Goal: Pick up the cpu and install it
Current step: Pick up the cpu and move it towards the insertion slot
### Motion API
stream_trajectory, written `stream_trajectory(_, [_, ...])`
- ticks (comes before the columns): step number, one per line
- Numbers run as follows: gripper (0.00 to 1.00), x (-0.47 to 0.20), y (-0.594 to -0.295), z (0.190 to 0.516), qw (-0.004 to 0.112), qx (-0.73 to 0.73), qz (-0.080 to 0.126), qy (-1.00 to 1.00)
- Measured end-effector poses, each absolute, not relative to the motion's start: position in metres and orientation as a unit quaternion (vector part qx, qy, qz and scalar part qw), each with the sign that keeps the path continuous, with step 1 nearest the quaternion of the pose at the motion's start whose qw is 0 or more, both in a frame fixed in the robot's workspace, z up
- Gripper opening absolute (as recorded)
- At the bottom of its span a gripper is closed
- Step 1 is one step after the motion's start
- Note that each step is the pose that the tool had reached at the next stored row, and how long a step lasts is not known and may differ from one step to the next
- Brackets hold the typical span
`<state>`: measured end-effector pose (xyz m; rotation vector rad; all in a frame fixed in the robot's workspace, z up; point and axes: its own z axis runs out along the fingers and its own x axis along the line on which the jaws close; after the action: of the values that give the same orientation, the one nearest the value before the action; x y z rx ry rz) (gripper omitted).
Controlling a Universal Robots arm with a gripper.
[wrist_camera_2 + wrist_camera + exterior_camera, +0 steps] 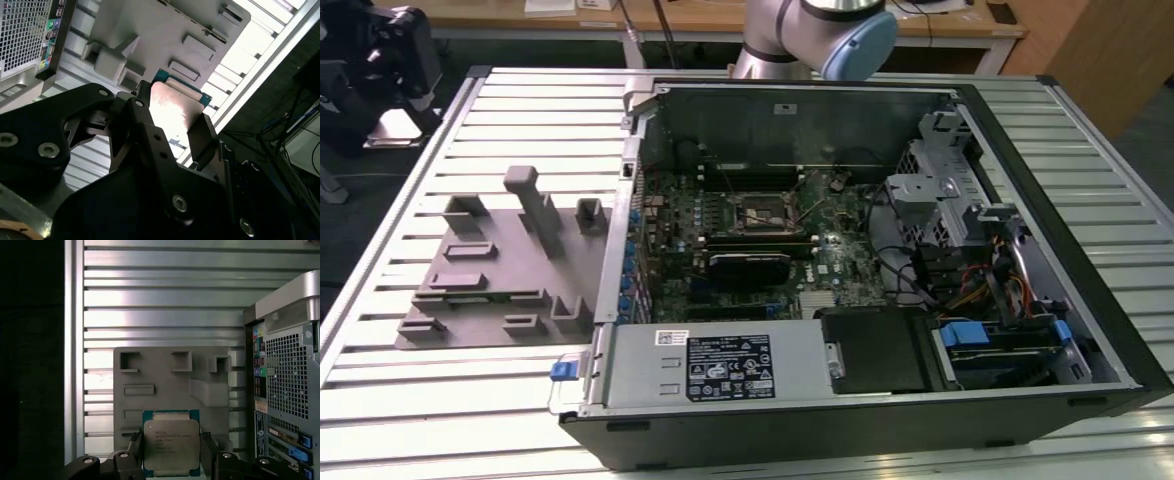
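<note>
Ribbed aluminium bench (454,400) runs under everything on my feed. It carries an open black computer case (854,440) and, at the exterior view's left of it, a grey plastic fixture plate with upright blocks (467,280). My end effector (171,447) is pinching the cpu (171,437), a small flat square chip with a pale silver metal lid and a green rim, by two opposite edges. In both wrist views the chip sits right between the black fingers (207,452), above the plate, with its lid facing the first wrist camera. It is close to square, its edges lined up with the plate's. I judge the black square socket frame (765,213) inside the case to be well apart from it. Lines of small print cross the lid, and a printed label (727,365) sits on the silver power supply box (654,370); I leave both unread.
</note>
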<state>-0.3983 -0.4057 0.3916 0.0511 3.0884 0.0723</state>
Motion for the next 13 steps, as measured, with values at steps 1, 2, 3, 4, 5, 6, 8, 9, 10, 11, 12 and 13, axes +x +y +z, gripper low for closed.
stream_trajectory(1, [0.54, -0.396, -0.406, 0.392, 0.026, 0.017, 0.023, 0.999])
stream_trajectory(2, [0.54, -0.393, -0.406, 0.392, 0.026, 0.017, 0.023, 0.999])
stream_trajectory(3, [0.54, -0.39, -0.406, 0.392, 0.026, 0.017, 0.023, 0.999])
stream_trajectory(4, [0.54, -0.387, -0.406, 0.392, 0.026, 0.017, 0.023, 0.999])
stream_trajectory(5, [0.54, -0.383, -0.406, 0.392, 0.026, 0.017, 0.023, 0.999])
stream_trajectory(6, [0.54, -0.38, -0.406, 0.392, 0.026, 0.017, 0.023, 0.999])
stream_trajectory(8, [0.54, -0.373, -0.406, 0.392, 0.026, 0.016, 0.023, 0.999])
stream_trajectory(9, [0.54, -0.37, -0.406, 0.392, 0.026, 0.017, 0.023, 0.999])
stream_trajectory(10, [0.54, -0.366, -0.406, 0.392, 0.026, 0.017, 0.023, 0.999])
stream_trajectory(11, [0.54, -0.363, -0.406, 0.392, 0.026, 0.017, 0.023, 0.999])
stream_trajectory(12, [0.54, -0.36, -0.406, 0.392, 0.026, 0.017, 0.023, 0.999])
stream_trajectory(13, [0.54, -0.357, -0.406, 0.392, 0.026, 0.017, 0.023, 0.999])
